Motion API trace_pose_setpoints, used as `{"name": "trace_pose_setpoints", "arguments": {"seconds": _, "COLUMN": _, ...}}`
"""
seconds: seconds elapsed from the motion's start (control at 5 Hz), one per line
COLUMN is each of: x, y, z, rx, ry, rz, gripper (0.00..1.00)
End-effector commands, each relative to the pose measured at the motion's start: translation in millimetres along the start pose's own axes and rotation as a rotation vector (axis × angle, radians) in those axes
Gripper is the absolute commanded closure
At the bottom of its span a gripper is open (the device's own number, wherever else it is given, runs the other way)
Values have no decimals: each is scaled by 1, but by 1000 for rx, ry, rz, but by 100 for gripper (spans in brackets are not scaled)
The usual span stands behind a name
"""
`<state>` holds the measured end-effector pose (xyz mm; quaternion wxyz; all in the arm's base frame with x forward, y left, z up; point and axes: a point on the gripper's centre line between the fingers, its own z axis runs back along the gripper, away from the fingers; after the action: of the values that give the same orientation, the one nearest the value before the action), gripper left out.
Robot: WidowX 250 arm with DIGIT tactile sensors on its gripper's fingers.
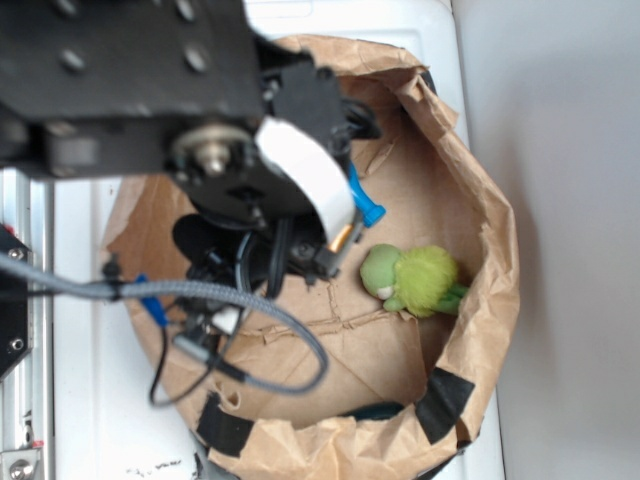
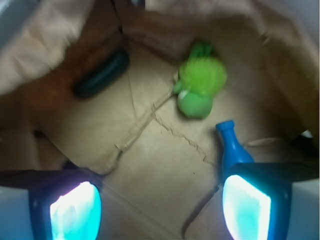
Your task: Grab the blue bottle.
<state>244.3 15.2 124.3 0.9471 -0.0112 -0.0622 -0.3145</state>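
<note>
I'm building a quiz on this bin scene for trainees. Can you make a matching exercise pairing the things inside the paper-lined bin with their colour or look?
Things:
1. bottle
2. plush toy
3. long rounded object by the bin wall
4. bin lining

Looks:
A. fuzzy green
B. crumpled brown paper
C. smooth bright blue
D. dark, nearly black

Pairs: 1-C, 2-A, 3-D, 4-B

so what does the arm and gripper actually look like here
The arm is matte black blocks with round screw heads and a silver shaft end. A white flat ribbon curves over its front, and a grey braided cable loops off below beside thin black wires. In the wrist view the gripper has two dark blue fingers with pale, glowing cyan pads.
</note>
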Motion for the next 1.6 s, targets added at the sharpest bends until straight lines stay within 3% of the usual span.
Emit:
{"name": "trace_pose_setpoints", "arguments": {"seconds": 0.0, "x": 14, "y": 24, "z": -39, "rx": -1, "ry": 83, "rz": -23, "gripper": 0}}
{"name": "trace_pose_setpoints", "arguments": {"seconds": 0.2, "x": 27, "y": 39, "z": -64, "rx": 48, "ry": 128, "rz": -28, "gripper": 0}}
{"name": "trace_pose_setpoints", "arguments": {"seconds": 0.4, "x": 36, "y": 58, "z": -70, "rx": 82, "ry": 114, "rz": -34, "gripper": 0}}
{"name": "trace_pose_setpoints", "arguments": {"seconds": 0.8, "x": 48, "y": 67, "z": -62, "rx": 81, "ry": 52, "rz": -51, "gripper": 0}}
{"name": "trace_pose_setpoints", "arguments": {"seconds": 1.2, "x": 49, "y": 67, "z": -101, "rx": 85, "ry": 96, "rz": -46, "gripper": 0}}
{"name": "trace_pose_setpoints", "arguments": {"seconds": 1.4, "x": 48, "y": 68, "z": -113, "rx": 102, "ry": 119, "rz": -26, "gripper": 100}}
